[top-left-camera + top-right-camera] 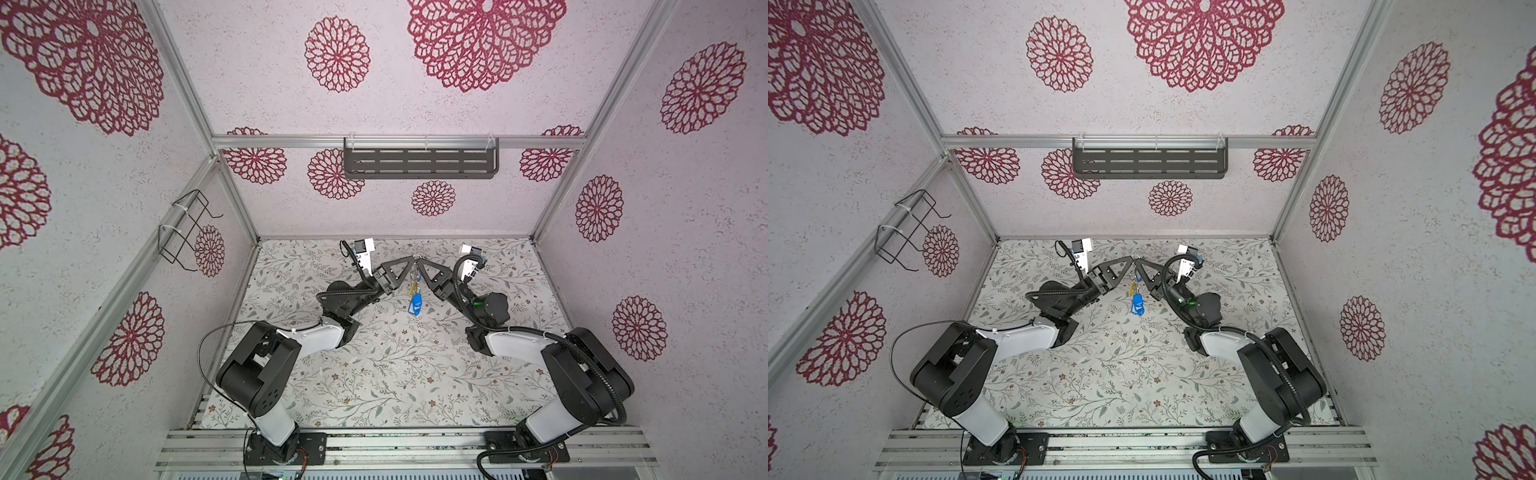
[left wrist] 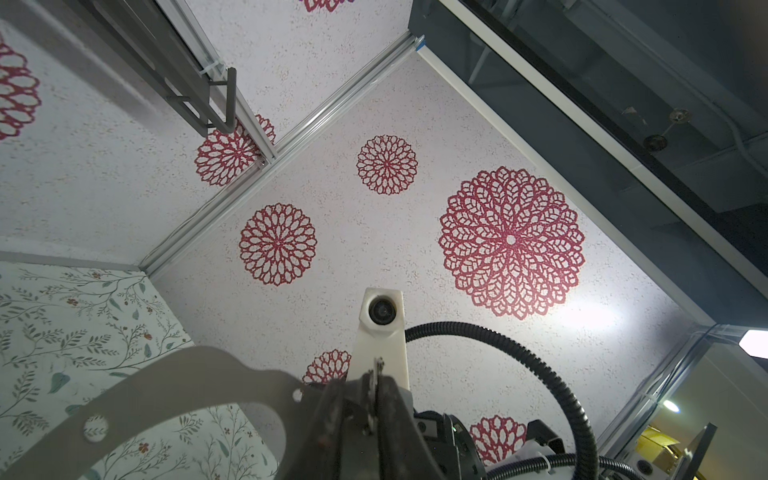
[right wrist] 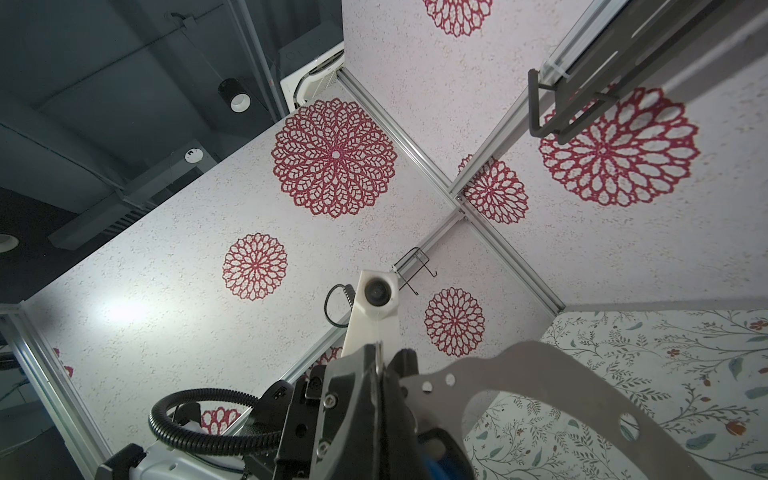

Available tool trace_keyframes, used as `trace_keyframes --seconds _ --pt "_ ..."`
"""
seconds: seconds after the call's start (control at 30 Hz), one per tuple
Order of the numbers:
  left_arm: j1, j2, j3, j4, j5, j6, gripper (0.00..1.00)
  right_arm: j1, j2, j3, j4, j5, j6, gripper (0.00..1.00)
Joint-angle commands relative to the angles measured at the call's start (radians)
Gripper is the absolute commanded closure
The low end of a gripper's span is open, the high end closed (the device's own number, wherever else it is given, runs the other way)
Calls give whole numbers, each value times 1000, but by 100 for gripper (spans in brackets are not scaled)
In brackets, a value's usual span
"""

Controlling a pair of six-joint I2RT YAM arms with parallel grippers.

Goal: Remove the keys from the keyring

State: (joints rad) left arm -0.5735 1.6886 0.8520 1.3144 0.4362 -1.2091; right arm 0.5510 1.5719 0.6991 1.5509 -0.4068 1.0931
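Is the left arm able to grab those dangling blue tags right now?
Probably not yet: the left gripper is busy pinching the keyring beside the right gripper. The blue tags hang free below, so it'd need to let go first.

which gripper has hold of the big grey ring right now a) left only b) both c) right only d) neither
b: the left gripper and the right gripper each pinch the rim of the ring, as each wrist view shows.
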Motion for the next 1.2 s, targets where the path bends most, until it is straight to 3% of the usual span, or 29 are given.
trace_keyframes --seconds 0.0,0.27,0.63,0.87,1.03,1.17 --pt "-5 13 30 35 11 -11 79 9 -10 45 135 -15 8 100" --pt "-8 26 36 35 19 -15 81 10 -6 50 130 -13 8 100" --pt "-11 24 35 36 22 -15 100 12 -11 44 121 -3 2 100" --pt "-10 -12 29 -17 31 17 100 7 -29 39 78 -2 -4 100" --pt "2 -92 37 -210 36 76 100 -46 -172 -22 -141 -46 -134 71" --pt "11 -148 53 -317 64 120 100 -68 -362 -42 -549 -36 -421 62"
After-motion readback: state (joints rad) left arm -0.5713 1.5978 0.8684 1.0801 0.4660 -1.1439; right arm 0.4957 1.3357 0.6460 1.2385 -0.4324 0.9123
